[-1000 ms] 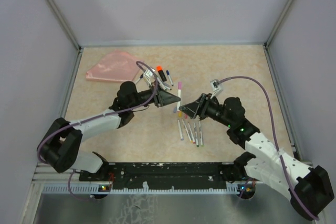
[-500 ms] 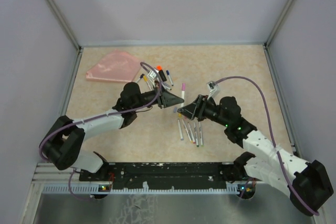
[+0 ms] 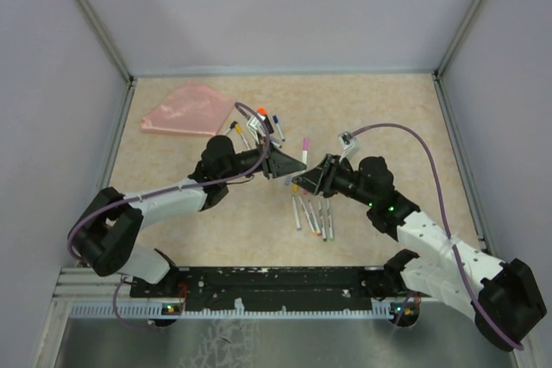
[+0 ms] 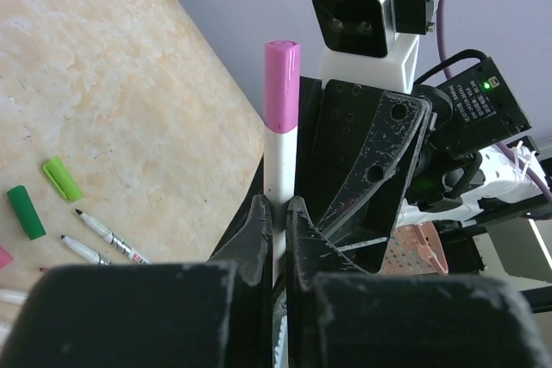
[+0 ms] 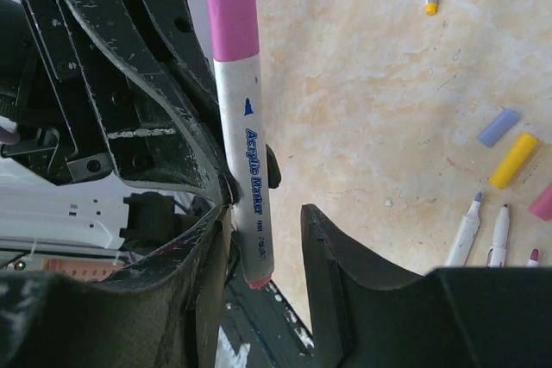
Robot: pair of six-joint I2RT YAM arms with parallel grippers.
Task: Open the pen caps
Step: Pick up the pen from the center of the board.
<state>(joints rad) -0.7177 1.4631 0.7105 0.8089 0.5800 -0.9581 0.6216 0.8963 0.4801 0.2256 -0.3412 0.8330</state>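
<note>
My left gripper [image 4: 276,208] is shut on the white barrel [image 4: 278,170] of an acrylic marker that stands upright with its pink pen cap [image 4: 281,84] on top. In the top view that left gripper [image 3: 296,164] meets my right gripper [image 3: 302,180] near mid-table, the pink cap [image 3: 305,140] sticking up between them. My right gripper [image 5: 266,210] is open around the lower barrel [image 5: 246,178]. One finger sits close against the barrel, and the other stands apart from it. The cap [image 5: 231,6] rises above the right gripper's fingers.
Several uncapped pens [image 3: 312,215] lie in a row below the grippers. Loose caps lie near them: yellow [image 5: 513,160], grey-blue [image 5: 498,127], light green [image 4: 62,178], dark green [image 4: 26,211]. More pens [image 3: 263,122] and a pink pouch [image 3: 185,109] lie at the back left.
The left gripper carried the pink-capped pen rightward to the right gripper. The right gripper's fingers have narrowed around the barrel.
</note>
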